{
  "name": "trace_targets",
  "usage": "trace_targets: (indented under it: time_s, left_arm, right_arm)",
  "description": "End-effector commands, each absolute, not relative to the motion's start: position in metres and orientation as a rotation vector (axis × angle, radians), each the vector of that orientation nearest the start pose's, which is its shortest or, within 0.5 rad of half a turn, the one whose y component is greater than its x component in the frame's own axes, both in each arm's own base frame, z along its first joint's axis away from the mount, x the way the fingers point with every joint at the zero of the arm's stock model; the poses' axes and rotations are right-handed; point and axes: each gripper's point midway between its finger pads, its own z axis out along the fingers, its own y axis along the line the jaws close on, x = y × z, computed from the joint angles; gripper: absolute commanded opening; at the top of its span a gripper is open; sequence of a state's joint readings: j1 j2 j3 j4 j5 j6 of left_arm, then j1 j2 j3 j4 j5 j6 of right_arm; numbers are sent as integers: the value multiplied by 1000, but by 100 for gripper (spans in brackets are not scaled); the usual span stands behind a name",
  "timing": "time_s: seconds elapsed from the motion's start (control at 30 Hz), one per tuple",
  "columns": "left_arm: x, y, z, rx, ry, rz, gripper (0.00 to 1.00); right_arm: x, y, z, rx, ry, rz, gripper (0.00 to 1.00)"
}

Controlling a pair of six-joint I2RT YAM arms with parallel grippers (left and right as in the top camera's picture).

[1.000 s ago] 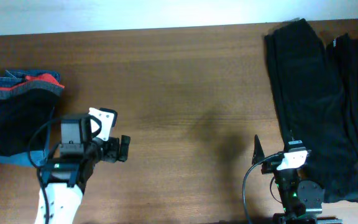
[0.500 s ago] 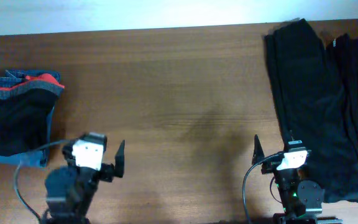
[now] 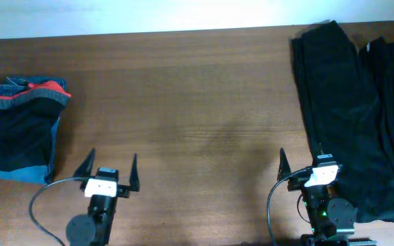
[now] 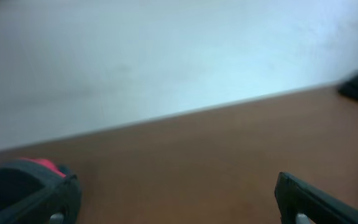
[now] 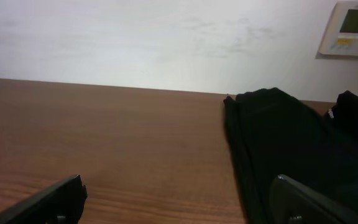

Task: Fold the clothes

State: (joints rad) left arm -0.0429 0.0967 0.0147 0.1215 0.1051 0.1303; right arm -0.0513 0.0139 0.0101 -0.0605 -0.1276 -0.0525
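Long black garments lie spread out at the table's right side, running from the far edge to the front; they also show in the right wrist view. A folded black pair of trousers with a red-orange waistband rests on folded blue jeans at the left. My left gripper is open and empty near the front edge, right of that pile; its fingers show in the left wrist view. My right gripper is open and empty at the front, its right finger over the edge of the black garments.
Folded blue denim jeans lie under the folded trousers at the left. The brown wooden table spans the view. A wall thermostat shows in the right wrist view.
My left arm has risen a little and turned, still pointing sideways, its gripper open. The right arm has not moved.
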Motion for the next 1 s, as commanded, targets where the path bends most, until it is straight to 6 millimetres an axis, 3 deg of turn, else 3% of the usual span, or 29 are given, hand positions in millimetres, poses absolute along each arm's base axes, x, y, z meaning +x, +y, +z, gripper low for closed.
trace_targets:
  time_s: [0.0, 0.03, 0.13, 0.97]
  left_arm:
    - [245, -4, 200, 96, 1468, 98, 99]
    - [246, -3, 196, 94, 1486, 101, 99]
    - [246, -9, 156, 134, 1645, 70, 99]
    - [246, -11, 157, 139, 1639, 54, 99]
  right_arm:
    - [246, 9, 158, -95, 1638, 23, 99]
    - [246, 9, 158, -95, 1638, 23, 99]
    - [246, 9, 158, -95, 1638, 23, 99]
    - [246, 9, 158, -95, 1638, 23, 99]
